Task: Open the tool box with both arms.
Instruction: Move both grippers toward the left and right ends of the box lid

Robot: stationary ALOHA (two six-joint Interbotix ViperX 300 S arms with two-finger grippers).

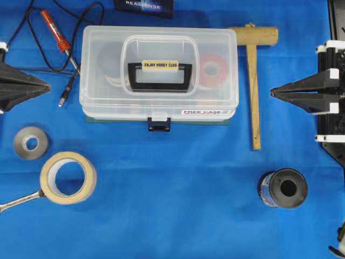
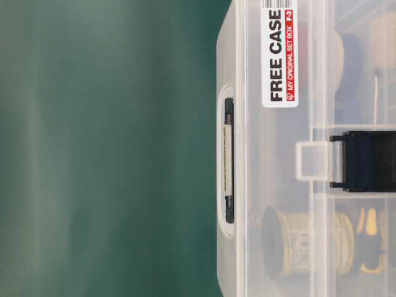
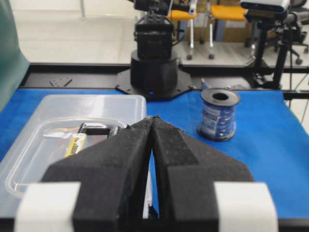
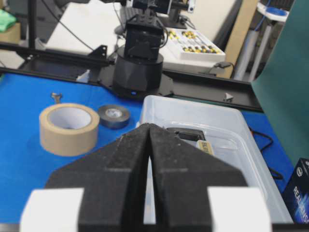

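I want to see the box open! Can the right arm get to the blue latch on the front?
Probably yes. The right gripper sits off the tool box's right end, jaws shut, and the latch is on the front edge with bare blue cloth before it. Only the wooden mallet lies between, and swinging round its handle looks easy.

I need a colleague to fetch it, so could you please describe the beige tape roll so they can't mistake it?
Start at the clear tool box, then look below its left corner. The beige tape roll lies flat beside a smaller grey roll; it is the larger, paler one.
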